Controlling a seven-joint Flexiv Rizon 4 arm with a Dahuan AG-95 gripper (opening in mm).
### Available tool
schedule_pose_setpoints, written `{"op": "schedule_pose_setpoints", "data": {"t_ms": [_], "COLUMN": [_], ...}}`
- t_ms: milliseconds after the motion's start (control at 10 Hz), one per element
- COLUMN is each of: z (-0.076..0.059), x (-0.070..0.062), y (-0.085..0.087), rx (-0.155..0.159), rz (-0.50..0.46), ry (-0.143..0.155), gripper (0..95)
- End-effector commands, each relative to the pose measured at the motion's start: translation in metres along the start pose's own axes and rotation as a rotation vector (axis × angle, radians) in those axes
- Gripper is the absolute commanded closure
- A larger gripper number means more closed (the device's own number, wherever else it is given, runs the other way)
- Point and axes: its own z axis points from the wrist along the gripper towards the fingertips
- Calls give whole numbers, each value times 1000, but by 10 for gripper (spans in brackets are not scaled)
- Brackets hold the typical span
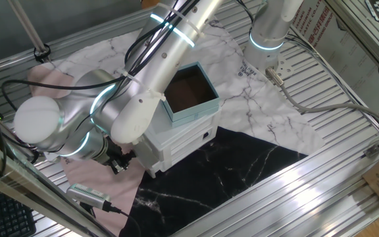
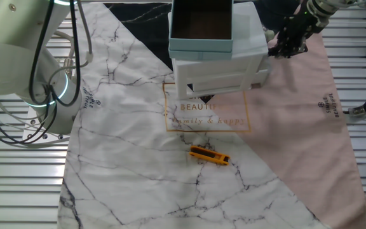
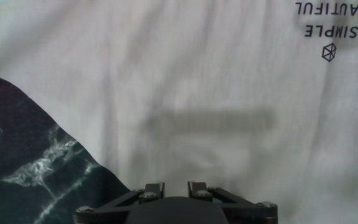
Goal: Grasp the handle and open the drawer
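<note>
The small white cabinet [image 1: 176, 148] stands mid-table with a teal box [image 1: 189, 92] on top. The lowest drawer [image 1: 196, 146] is shut, and its handle [image 1: 206, 137], a small pale knob, faces the pink cloth. In the other fixed view the cabinet [image 2: 224, 63] shows its side, and the handle is at the right there. My gripper [image 1: 119, 162] hangs low in front of the cabinet, close to the drawer handle and touching nothing. It also shows to the right of the cabinet [image 2: 286, 43]. In the hand view the gripper [image 3: 176, 185] points at pale cloth; a narrow gap between its fingers holds nothing.
A second arm's base [image 1: 268, 33] stands behind the cabinet. An orange tool [image 2: 208, 155] lies on the white marble cloth. A grey device with a cable [image 1: 89, 193] sits near the pink cloth's edge. Metal rails [image 1: 347, 79] border the table.
</note>
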Motion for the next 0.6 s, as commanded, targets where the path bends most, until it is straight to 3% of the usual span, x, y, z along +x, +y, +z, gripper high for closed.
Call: {"op": "schedule_pose_setpoints", "data": {"t_ms": [100,600], "z": [-1,-1], "x": [-2,-6], "y": [0,1], "rx": [-3,-3], "rz": [-1,1], "ry": [1,1], "gripper": [950,950]}}
